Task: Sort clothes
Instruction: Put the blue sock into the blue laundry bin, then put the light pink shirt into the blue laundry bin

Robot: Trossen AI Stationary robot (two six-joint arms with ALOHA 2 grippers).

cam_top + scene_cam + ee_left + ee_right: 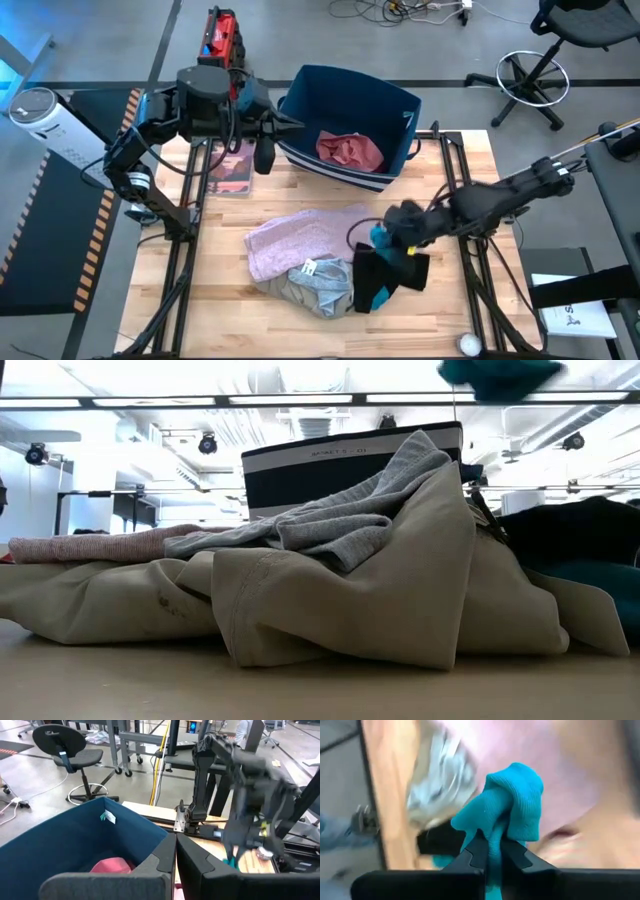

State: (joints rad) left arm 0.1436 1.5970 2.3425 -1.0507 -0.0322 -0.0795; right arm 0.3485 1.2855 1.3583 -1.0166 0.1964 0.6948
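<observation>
**Right gripper pinches teal garment above the pile**

The right gripper (pixel 489 851) is clamped on a soft teal knitted garment (pixel 512 800), lifted at the pile's 3 o'clock edge. Below lie a pale pink cloth (pixel 290 240), a grey-beige garment (pixel 318 285) and a black garment (pixel 400 272). At 12 o'clock, the navy fabric bin (pixel 345 95) holds a salmon-pink garment (pixel 350 150). The left gripper (pixel 175 857) is closed and empty at the bin's 9 o'clock rim.
</observation>
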